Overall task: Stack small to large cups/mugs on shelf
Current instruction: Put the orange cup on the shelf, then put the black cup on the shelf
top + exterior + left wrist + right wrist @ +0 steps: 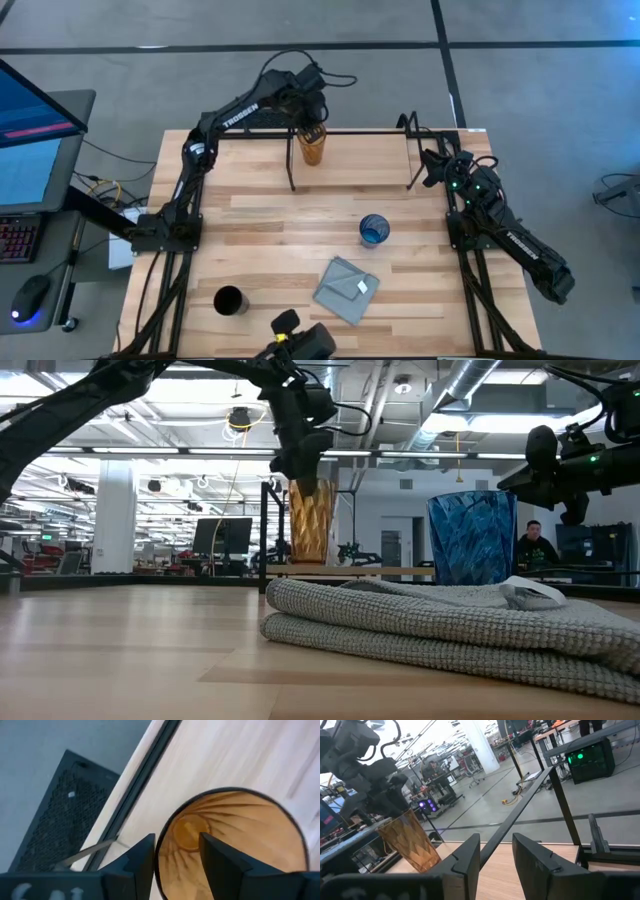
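The amber tumbler [312, 150] [312, 525] [412, 845] stands upright on the shelf board [360, 570], in front of the black rail [370, 131] at the table's far edge. My left gripper [310, 118] [177, 837] is directly above it, open, its fingers on either side of the rim. The translucent blue cup [374, 230] [470, 540] stands mid-table. The black cup [229, 300] stands near the near-left corner. My right gripper [430, 163] [496, 840] waits open by the shelf's right post, holding nothing. My left gripper comes from above, pointing down, with one finger [142, 857] outside the tumbler's rim [161, 845] and the other [217, 860] inside the cup. The gap is much wider than the wall. Whether the outer finger touches the wall I cannot tell.
A folded grey cloth [347, 288] [450, 625] lies near the near edge, close to the blue cup. Black shelf posts [291, 165] [410, 160] rise from the table. A monitor and keyboard sit left of the table. A person [535, 545] is far back in the room.
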